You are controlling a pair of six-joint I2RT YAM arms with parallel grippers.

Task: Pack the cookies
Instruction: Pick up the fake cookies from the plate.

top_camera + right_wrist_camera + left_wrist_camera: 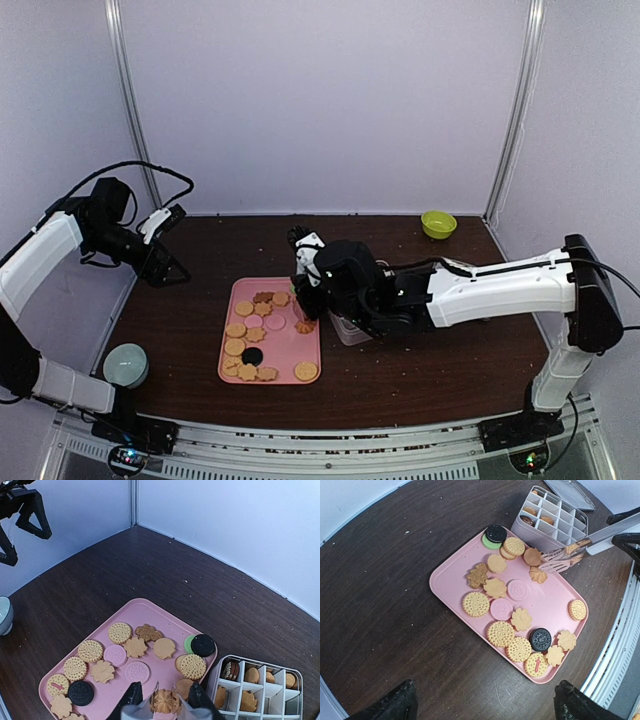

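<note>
Your right claw (308,288) is clamped on the metal tongs (582,546). That suits flat biscuits, because thin blades can slip beside a cookie lying flush on a tray where thick fingers could not. The 2 blades flank a swirl cookie (165,700) at the right side of the pink tray (551,607), just beside the divided box (536,536). I judge it was chosen for the short carry to the box.

The other cookies (495,587) lie loose across the tray, and a few already sit in the box's compartments. Your left claw (183,245) hangs with its jaws wide apart, holding nothing, well off to the far left over the counter (420,370). It is likely parked there to keep clear of the tongs.

The left wrist view shows the tongs from the side, with both blades and their gap. The right wrist view shows the cookie between the blades and which compartments are filled. Neither tells whether the blades are pinching the cookie.
</note>
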